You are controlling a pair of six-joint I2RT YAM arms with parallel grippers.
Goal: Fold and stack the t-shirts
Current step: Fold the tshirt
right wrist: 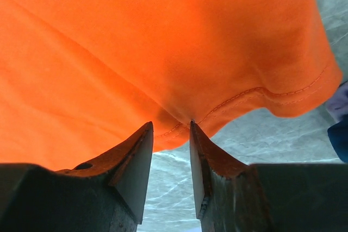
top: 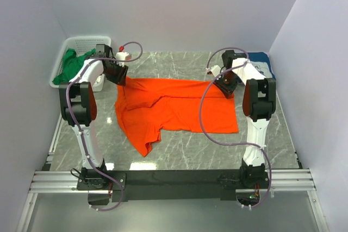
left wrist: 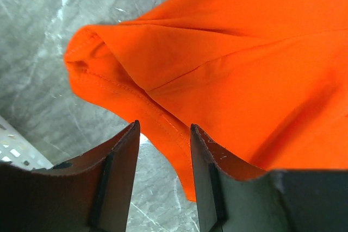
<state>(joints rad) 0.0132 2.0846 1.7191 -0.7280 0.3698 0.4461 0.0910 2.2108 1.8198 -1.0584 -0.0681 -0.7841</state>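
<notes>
The orange t-shirt (top: 179,110) lies spread on the table (top: 266,145). The left tool (left wrist: 164,129) stands half-wide over its far left hem, gripping nothing. The right tool (right wrist: 171,126) is likewise parted at the far right hem, whose edge seems just to touch its tips.

White arms (top: 85,134), black joints; purple cables (top: 202,115); dark wedge-shaped jaws.
</notes>
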